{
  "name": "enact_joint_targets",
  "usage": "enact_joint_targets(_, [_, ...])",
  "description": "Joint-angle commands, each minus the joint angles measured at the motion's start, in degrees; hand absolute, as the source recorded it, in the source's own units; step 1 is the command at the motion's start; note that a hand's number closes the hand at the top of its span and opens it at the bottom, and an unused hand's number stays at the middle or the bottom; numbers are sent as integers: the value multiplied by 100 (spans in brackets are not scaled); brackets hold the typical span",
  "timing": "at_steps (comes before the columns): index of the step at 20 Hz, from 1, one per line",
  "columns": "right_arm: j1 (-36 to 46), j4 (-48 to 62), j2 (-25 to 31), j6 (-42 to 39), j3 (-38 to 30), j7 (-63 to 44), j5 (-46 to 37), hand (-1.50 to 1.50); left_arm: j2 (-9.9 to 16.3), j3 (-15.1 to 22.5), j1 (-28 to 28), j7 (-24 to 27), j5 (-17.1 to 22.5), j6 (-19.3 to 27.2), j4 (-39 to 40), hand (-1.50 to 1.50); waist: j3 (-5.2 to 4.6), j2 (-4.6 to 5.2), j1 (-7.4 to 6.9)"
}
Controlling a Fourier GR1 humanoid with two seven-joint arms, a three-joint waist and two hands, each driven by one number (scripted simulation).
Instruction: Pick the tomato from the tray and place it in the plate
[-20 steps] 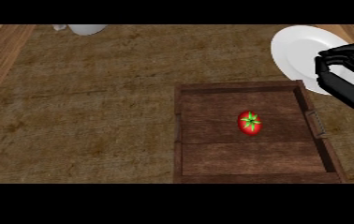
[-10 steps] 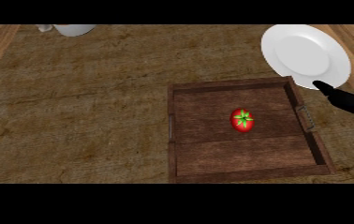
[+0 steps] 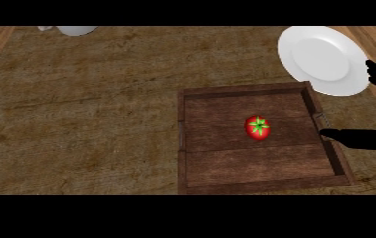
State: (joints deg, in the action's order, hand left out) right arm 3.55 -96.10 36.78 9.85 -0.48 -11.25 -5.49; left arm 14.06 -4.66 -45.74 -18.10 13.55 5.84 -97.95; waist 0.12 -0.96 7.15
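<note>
A red tomato (image 3: 257, 128) with a green stem lies in the right half of the wooden tray (image 3: 192, 147), which sits at the lower right of the counter. Beyond the tray's far right corner lies the white plate (image 3: 323, 59), with nothing on it. Only parts of my right hand (image 3: 351, 138) show at the right edge. One black finger reaches over the tray's right rim, a short way right of the tomato and not touching it. Another black tip shows by the plate's right rim, so the fingers are spread wide. My left hand is out of view.
A white vessel (image 3: 75, 30) stands at the far left of the counter, cut off by the view's top. Bare wood-grain counter (image 3: 88, 112) spreads left of the tray.
My right hand has moved off the plate, down and to the right, to the tray's right rim. The plate now shows almost whole. The scene has shifted slightly left in view.
</note>
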Motion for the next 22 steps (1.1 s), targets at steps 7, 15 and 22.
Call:
enact_joint_targets(7, [65, -326, 474, -667, 758, -1250, -500, -150, -131, 579, 1654, 494, -90, -348, -635, 0, -86, 36, -33])
enact_joint_targets(15, [180, -460, 317, -700, 1264, -2207, -933, -150, -152, 651, 1741, 391, -192, -362, -680, 0, -67, 57, -108])
enact_joint_targets(22, [320, -566, -145, -719, 1716, -2770, -986, -150, -266, 717, 1903, 389, -342, -263, -578, 0, -56, 67, -124])
